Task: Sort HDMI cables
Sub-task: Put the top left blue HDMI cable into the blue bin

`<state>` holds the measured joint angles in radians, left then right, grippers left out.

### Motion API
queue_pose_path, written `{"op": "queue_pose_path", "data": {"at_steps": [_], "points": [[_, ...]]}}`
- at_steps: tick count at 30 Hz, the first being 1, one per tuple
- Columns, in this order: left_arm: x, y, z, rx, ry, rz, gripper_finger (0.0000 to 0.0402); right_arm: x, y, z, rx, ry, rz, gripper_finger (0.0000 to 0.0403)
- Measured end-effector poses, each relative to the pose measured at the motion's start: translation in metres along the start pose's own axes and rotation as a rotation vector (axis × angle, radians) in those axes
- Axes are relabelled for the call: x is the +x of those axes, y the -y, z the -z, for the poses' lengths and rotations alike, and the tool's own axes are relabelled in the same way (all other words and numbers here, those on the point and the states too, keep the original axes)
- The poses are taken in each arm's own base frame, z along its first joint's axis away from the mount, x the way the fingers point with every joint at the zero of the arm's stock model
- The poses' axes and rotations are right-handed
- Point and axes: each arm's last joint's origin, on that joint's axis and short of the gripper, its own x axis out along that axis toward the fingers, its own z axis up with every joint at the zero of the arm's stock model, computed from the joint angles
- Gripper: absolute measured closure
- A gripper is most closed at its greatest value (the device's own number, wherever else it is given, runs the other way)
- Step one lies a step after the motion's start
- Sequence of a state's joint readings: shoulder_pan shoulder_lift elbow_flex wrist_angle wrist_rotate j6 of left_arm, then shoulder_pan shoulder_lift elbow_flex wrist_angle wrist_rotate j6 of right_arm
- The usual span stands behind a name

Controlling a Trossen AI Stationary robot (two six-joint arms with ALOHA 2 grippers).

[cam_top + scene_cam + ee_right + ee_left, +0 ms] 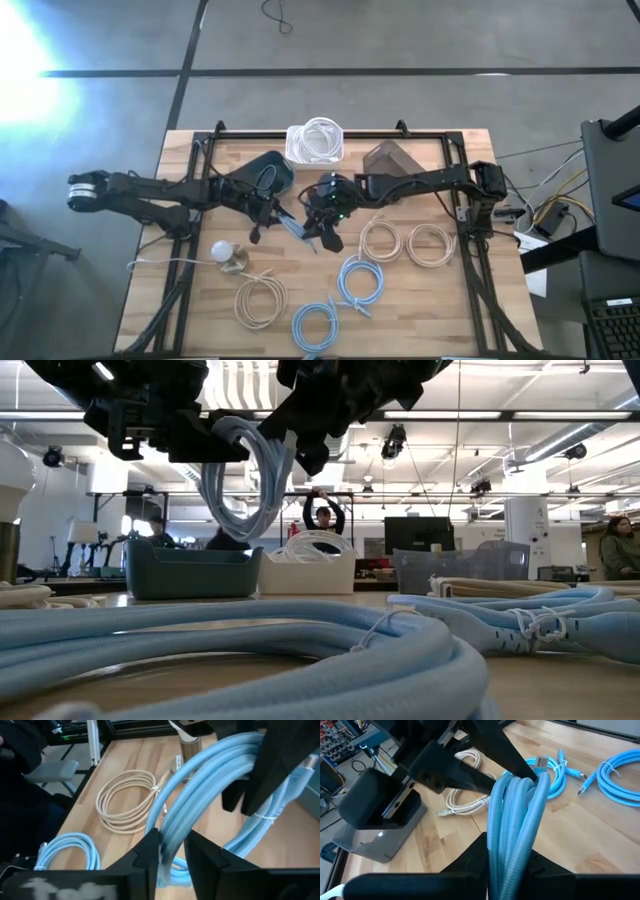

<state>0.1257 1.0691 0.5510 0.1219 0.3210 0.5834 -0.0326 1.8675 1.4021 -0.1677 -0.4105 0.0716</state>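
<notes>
Your left claw [290, 228] and right claw [322, 237] meet mid-surface, raised, arms reaching inward, both clamped on one light blue cable coil [245, 485].

in the high view the two arms meet over the middle of the worktop [420, 310], and the blue coil [297, 229] between them is seen edge-on, so its shape is not readable there. in the low view the nearest blue cable [250, 660] is blurred and cut by the bottom edge. the left wrist view cuts off the far blue coil [620, 775] at the right edge.
</notes>
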Motion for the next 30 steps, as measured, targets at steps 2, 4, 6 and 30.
{"op": "queue_pose_path", "data": {"at_steps": [2, 4, 6, 30], "points": [[0.0, 0.0, 0.0, 0.0, 0.0, -0.001, 0.0349, 0.0, 0.001, 0.0, 0.012, -0.001, 0.018, 0.0294], [0.0, 0.0, 0.0, 0.0, -0.002, -0.002, 0.0349, 0.0, 0.002, 0.001, 0.033, -0.007, 0.051, 0.0276], [0.0, 0.0, 0.0, 0.0, -0.006, -0.009, 0.0349, -0.002, 0.002, 0.002, 0.046, -0.023, 0.083, 0.0259], [-0.049, -0.024, -0.019, -0.381, -0.431, -0.703, 0.0359, -0.07, -0.029, -0.004, 0.085, -0.051, 0.502, 0.023]]}}
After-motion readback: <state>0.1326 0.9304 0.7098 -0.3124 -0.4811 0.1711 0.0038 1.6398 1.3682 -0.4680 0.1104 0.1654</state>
